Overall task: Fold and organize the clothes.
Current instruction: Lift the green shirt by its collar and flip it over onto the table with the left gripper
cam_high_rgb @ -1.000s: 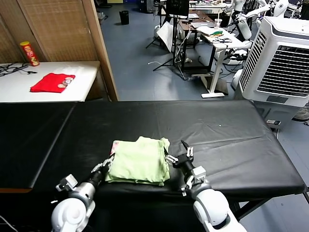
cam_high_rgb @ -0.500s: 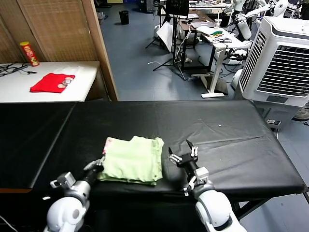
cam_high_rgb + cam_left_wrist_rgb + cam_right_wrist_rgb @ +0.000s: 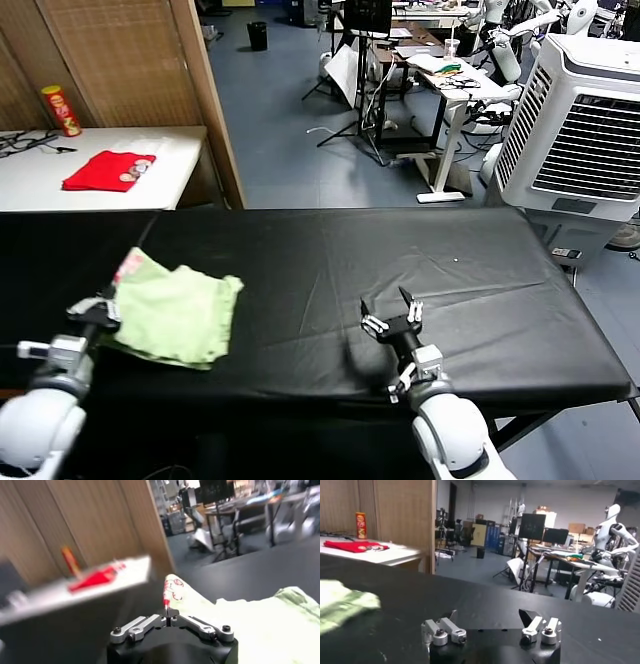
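Our left gripper (image 3: 100, 308) is clamped on the near left edge of the folded light-green T-shirt (image 3: 175, 315); our right gripper (image 3: 390, 315) hovers with fingers spread, holding nothing.

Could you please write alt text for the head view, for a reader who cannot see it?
The left claw, shut, pinches the edge of a folded pale green T-shirt at the left side of a black table. The right claw hovers open over bare tabletop near the front edge. Behind, a red garment lies on a white table.
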Robot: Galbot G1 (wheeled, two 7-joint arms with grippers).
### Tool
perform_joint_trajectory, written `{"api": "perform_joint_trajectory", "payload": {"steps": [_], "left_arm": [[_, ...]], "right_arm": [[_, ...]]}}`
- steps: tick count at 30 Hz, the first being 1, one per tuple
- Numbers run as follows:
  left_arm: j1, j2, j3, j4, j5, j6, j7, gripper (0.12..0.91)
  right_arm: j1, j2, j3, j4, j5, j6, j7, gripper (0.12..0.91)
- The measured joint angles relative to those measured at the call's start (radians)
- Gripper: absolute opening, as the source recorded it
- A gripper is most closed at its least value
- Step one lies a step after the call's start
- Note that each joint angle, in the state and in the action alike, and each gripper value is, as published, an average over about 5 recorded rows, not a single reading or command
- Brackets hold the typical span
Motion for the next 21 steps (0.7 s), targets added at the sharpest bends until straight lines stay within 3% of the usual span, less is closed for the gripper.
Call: {"api": "perform_joint_trajectory", "payload": {"steps": [3, 8, 15, 21], "left_arm": [[0.006, 0.025, -0.017, -0.04, 0.02, 0.023, -0.007, 0.13], [0.0, -0.001, 0.04, -0.134, -0.049, 0.073, -0.039, 0.13], [-0.055, -0.102, 0.246, -0.188, -0.206, 0.085, -0.097, 0.13], [-0.151, -0.211, 0.442, -0.134, -0.23, 0.068, -0.131, 0.13]], "right_arm": [[-0.003, 0.007, -0.002, -0.001, -0.01, 0.0, 0.0, 0.798], [-0.021, 0.01, 0.006, 0.006, -0.022, 0.001, -0.002, 0.798], [-0.054, 0.005, 0.036, 0.024, -0.024, 0.002, -0.003, 0.798], [-0.08, 0.011, 0.058, 0.034, -0.018, 0.002, -0.01, 0.798]]}}
